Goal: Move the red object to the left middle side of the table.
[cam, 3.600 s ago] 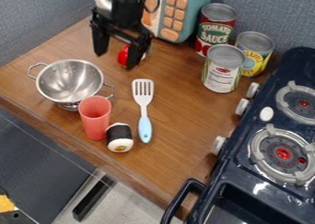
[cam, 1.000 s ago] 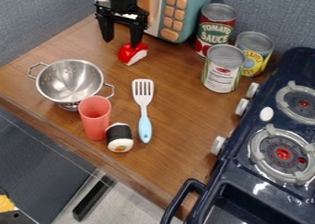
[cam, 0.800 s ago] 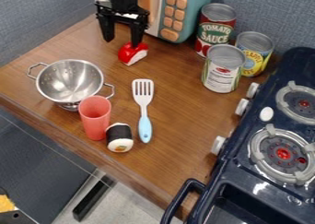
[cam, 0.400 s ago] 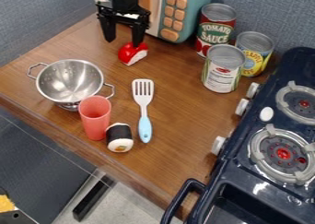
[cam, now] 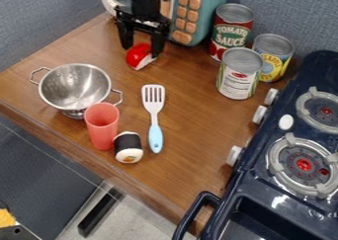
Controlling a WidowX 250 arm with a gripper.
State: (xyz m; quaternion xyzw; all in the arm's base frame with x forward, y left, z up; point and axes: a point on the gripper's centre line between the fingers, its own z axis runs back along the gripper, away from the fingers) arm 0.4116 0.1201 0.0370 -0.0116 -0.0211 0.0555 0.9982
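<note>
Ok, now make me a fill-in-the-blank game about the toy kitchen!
The gripper hangs over a toy that is ____ and white.
The spatula has a light ____ handle.
You can count ____ food cans.
The cup stands ____ the colander and the sushi roll.

Missing words: red; blue; three; between.

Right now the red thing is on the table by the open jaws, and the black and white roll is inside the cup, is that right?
Not quite: the roll is beside the cup, not inside it, as the camera view shows. The red thing is on the table by the open jaws.
</note>
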